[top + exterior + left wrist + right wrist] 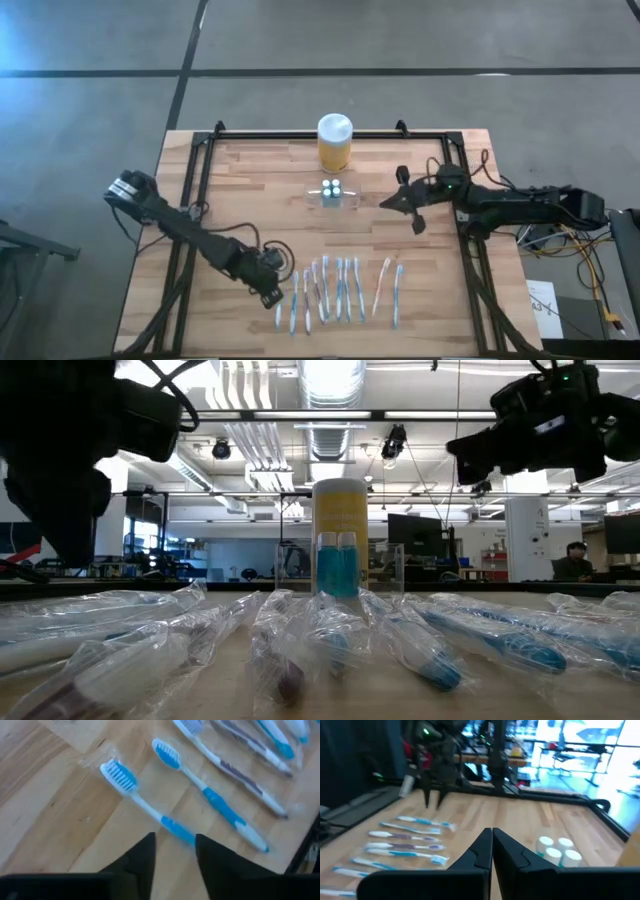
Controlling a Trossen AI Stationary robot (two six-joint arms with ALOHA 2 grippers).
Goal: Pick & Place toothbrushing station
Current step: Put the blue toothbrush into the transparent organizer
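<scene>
Toothbrushing station (332,195) sat just before the yellow jar (335,142); looked light, rigid, slick, best pinched across its rim. Right gripper (391,201) hovered beside it, clenched empty. Left gripper (175,847) gaped, hovering above a wrapped toothbrush (145,802).

You have the jar (335,142) at the back of the table (250,190). The toothbrushing station (333,194) sits just before it. The toothbrushes (340,290) lie in a row near the front.
</scene>
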